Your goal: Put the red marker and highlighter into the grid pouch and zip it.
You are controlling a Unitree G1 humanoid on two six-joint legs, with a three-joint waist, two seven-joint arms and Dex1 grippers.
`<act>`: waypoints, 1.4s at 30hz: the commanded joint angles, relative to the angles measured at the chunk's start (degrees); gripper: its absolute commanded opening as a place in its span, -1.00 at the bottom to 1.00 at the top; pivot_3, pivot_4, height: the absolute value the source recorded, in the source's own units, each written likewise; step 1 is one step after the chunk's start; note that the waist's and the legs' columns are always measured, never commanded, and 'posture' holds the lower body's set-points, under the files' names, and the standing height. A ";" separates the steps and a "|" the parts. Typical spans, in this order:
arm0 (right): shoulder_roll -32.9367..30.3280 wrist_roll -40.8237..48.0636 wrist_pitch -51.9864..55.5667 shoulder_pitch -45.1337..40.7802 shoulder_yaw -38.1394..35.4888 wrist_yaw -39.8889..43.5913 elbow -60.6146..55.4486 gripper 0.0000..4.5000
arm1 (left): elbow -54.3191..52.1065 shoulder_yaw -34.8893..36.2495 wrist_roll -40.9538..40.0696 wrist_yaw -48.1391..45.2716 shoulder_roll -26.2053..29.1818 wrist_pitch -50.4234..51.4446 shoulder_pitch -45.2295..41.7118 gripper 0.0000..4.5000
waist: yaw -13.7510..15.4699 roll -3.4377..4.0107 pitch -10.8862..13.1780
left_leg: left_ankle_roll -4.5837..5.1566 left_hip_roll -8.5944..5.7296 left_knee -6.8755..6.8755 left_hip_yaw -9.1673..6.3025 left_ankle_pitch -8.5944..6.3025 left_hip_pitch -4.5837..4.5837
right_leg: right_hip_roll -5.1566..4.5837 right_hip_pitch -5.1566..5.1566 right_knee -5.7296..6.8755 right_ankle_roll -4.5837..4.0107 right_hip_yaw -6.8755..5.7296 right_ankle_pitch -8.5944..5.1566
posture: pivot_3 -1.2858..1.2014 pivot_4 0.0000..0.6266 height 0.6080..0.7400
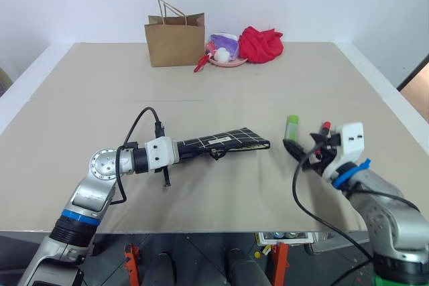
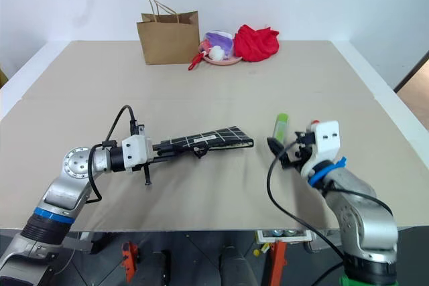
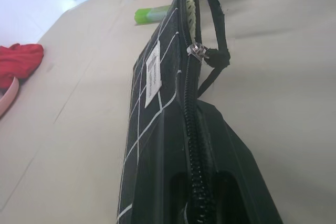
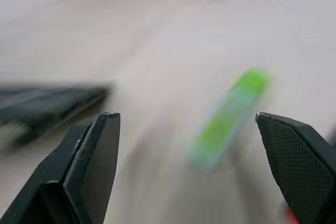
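My left gripper is shut on the near end of the grid pouch, a black pouch with white lines that stretches toward the right. Its zipper pull sits partway along the upturned zipper edge. The light green highlighter lies on the table just beyond the pouch's far end. Right of it lies the red marker, partly hidden behind my right gripper. That gripper is open and empty, just in front of both pens; the highlighter shows between its fingertips.
At the back of the tan table stand a brown paper bag, a pink plate with small purple and white items, and a red cloth bundle. The table's right edge runs close to my right arm.
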 commanded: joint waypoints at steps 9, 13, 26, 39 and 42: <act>4.79 -9.43 -3.63 -7.15 3.73 -10.14 11.76 0.98 | -2.05 0.98 -0.94 -0.31 0.62 -0.45 -0.98 -1.00 | 0.33 0.01 0.01 | 0.10 -0.05 -0.19 -0.01 -0.11 -0.18 | -0.01 -0.07 0.00 0.43 0.03 -0.17 | 0.03 -0.52 1.00; 7.78 -10.56 -2.29 -7.34 5.31 -12.18 11.77 0.98 | -2.39 1.02 -0.92 -0.06 0.57 -0.15 -0.84 -1.00 | 0.31 0.02 0.01 | 0.11 -0.05 -0.20 -0.02 -0.12 -0.17 | 0.00 -0.07 0.00 0.43 0.03 -0.20 | 0.03 -0.52 1.00; 14.91 -14.45 4.16 -4.51 4.51 -22.70 10.61 -0.31 | -3.73 1.38 -1.27 1.08 0.55 1.53 -0.25 -1.00 | 0.63 -0.01 -0.05 | 0.09 -0.04 -0.13 -0.03 -0.10 -0.10 | -0.02 0.06 0.00 0.21 0.02 -0.25 | 0.03 -0.52 1.00; 3.36 -12.53 4.08 -3.01 7.80 -8.79 -1.73 -0.53 | -0.92 1.52 -1.75 -0.10 1.22 0.92 -1.78 -1.00 | 1.77 0.03 -0.02 | 0.08 -0.06 -0.10 -0.02 -0.10 -0.17 | -0.05 0.03 -0.08 0.21 0.02 -0.30 | 0.03 -0.52 1.00; -2.75 -10.03 3.74 -2.89 6.77 -1.99 -6.75 -0.53 | -0.05 1.07 -1.78 -1.06 1.58 -0.07 -2.54 -1.00 | 1.49 0.15 0.05 | 0.09 -0.06 -0.14 -0.02 -0.10 -0.18 | -0.03 -0.04 -0.07 0.20 0.02 -0.29 | 0.03 -0.52 1.00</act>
